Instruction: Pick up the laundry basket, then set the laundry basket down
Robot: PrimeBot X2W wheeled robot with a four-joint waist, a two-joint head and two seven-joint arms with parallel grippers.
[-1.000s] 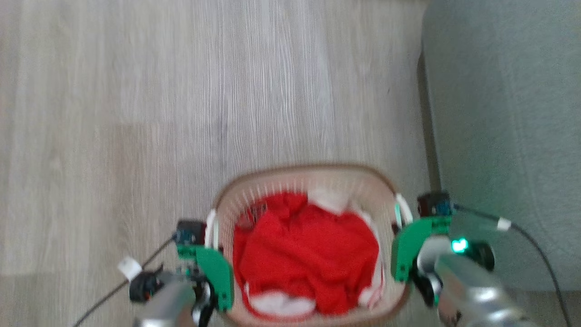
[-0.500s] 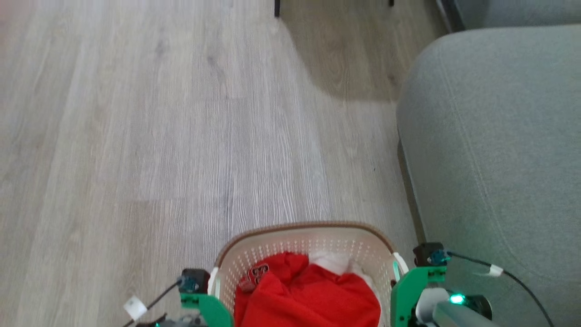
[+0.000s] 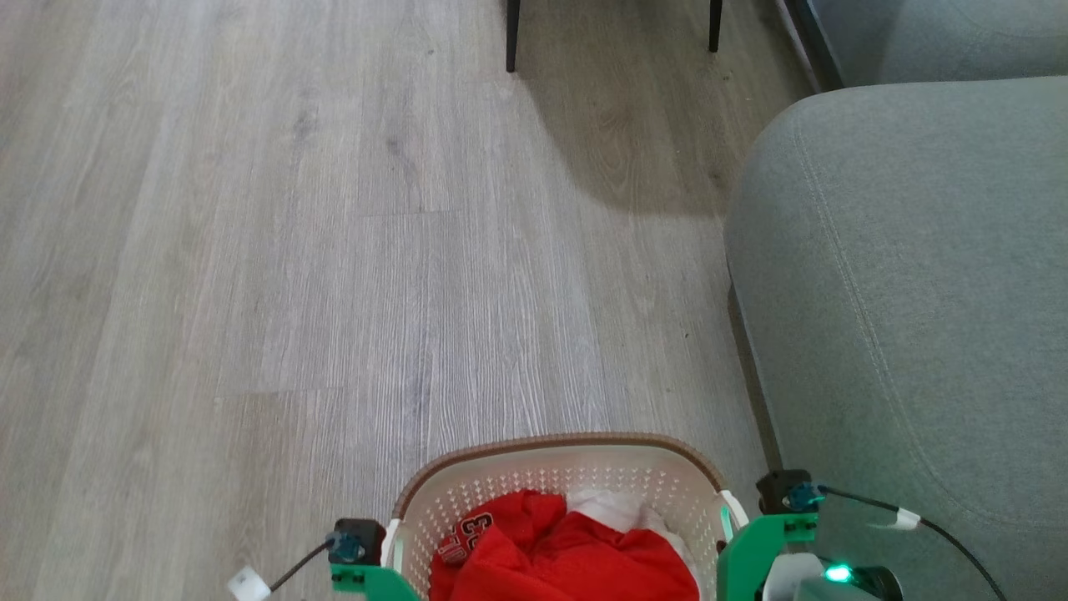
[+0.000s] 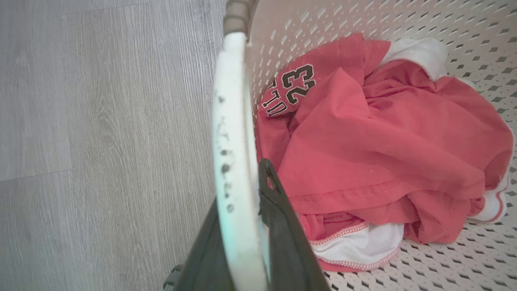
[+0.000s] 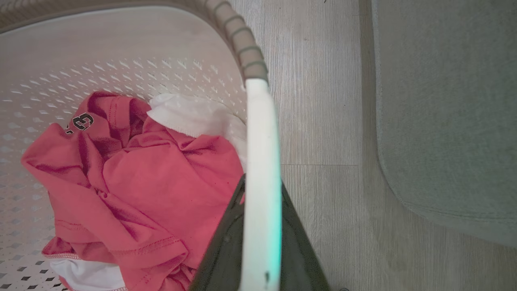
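Left gripper (image 4: 240, 194) and right gripper (image 5: 262, 190) clamped on the laundry basket (image 3: 559, 441).
Each pair of fingers (image 4: 282, 226) pinches a white side handle (image 5: 261, 121); a red numbered jersey (image 4: 363, 133) lies inside.

The red jersey (image 4: 375, 133) bears a black number 23; letters beside it are partly hidden.

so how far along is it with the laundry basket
Done: the grasp. The left gripper is shut on one white handle of the laundry basket, and the right gripper is shut on the other handle. Red clothing lies inside. In hand: the lift, though I cannot tell whether it is off the floor. Left: setting it down and letting go.
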